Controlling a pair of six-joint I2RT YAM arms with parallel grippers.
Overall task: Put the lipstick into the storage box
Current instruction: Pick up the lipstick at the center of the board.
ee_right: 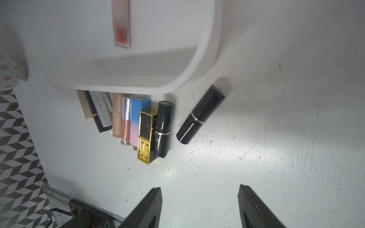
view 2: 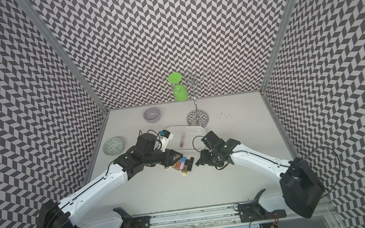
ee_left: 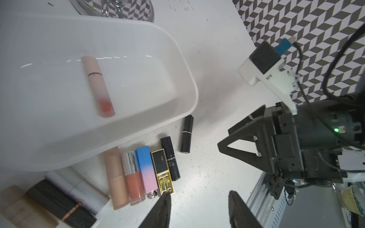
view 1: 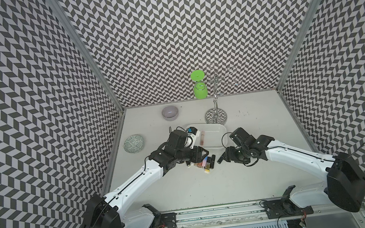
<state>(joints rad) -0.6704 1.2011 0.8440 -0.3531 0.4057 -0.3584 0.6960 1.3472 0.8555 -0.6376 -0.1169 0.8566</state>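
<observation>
The left jaws and the right jaws stand open, empty. A glossy black cylindrical lipstick (ee_right: 200, 114) lies on the white desk (ee_right: 276, 138) ahead of the right jaws, apart from them, just beside the shallow white storage box (ee_right: 208, 49)

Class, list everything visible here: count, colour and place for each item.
storage box: one, white, middle of table
lipstick in the box: one, pale pink with red end, on its floor
row of lipsticks: about eight, mixed colours, on table beside box's near wall
lone black lipstick: one, black, just apart from row
bowl: one, grey, table's far side
plate: one, green-patterned, table's left side
rack: one, silver metal, behind box
cup: one, green, hanging upside down on rack
left gripper: one, black, open, empty, by the row
right gripper: one, black, open, empty, near lone black lipstick
</observation>
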